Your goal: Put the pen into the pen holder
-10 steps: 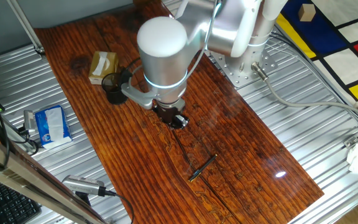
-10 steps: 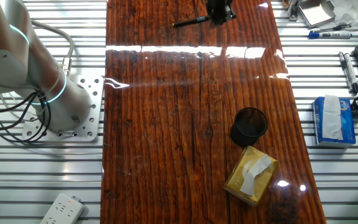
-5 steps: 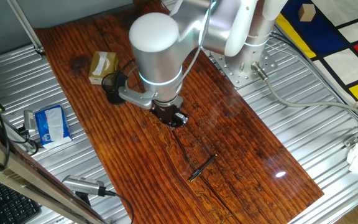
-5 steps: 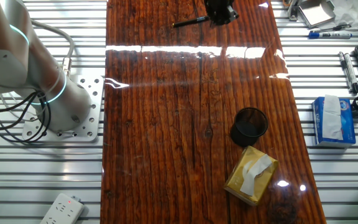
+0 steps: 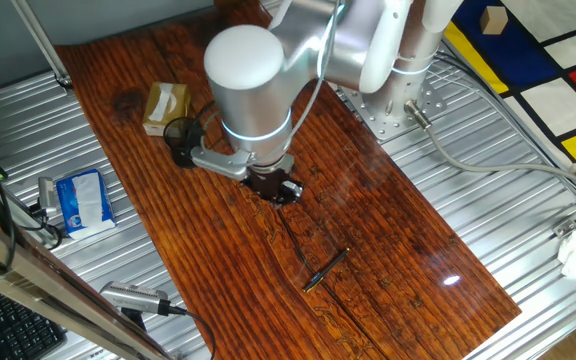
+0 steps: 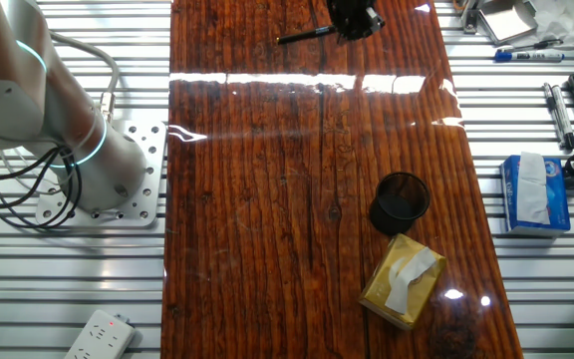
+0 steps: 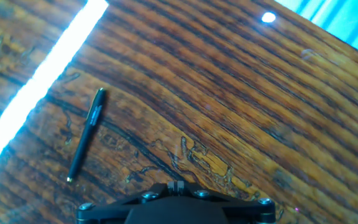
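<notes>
Pen point(image 5: 325, 270) lying flat on the wooden bench point(image 5: 368, 210).
End effector point(image 5: 274, 188) hovers nearby, holding nothing; its fingers are closed. Pen holder point(image 6: 400, 199) stands well apart, beside a cardboard box point(image 6: 402, 280).

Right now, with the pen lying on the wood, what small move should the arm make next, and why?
Probably shift the gripper sideways until it is over the pen, before any descent. The pen lies flat and untouched on the table, off to one side in the hand view, so the hand is not centred on it. The pen holder stands far off beside the cardboard box.
</notes>
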Available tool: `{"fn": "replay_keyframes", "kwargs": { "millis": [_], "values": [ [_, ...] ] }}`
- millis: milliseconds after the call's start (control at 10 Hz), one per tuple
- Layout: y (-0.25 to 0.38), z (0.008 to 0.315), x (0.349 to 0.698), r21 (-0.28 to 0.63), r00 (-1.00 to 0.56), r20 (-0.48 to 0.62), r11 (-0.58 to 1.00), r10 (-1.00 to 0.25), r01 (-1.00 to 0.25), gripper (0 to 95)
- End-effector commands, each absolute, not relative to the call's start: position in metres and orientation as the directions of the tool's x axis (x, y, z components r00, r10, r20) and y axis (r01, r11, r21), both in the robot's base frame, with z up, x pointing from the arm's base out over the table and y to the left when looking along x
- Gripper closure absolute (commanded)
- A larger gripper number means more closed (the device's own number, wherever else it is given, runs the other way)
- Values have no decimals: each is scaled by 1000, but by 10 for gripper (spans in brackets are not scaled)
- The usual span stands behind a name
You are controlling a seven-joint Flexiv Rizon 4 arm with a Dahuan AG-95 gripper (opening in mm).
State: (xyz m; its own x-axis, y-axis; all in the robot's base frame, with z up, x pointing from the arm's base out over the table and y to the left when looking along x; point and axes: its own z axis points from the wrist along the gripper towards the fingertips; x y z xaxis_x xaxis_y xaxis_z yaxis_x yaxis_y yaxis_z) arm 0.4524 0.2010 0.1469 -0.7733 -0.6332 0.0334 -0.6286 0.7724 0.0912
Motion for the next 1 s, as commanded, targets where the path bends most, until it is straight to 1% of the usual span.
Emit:
{"fn": "replay_keyframes", "kwargs": {
  "millis": [100, 500, 1000],
  "values": [
    [202, 144, 445, 89, -778, 22, 777, -627, -624, 950],
    [214, 140, 428, 77, -813, 20, 812, -582, -579, 950],
    [271, 137, 422, 59, -871, 41, 872, -489, -486, 950]
  ]
}}
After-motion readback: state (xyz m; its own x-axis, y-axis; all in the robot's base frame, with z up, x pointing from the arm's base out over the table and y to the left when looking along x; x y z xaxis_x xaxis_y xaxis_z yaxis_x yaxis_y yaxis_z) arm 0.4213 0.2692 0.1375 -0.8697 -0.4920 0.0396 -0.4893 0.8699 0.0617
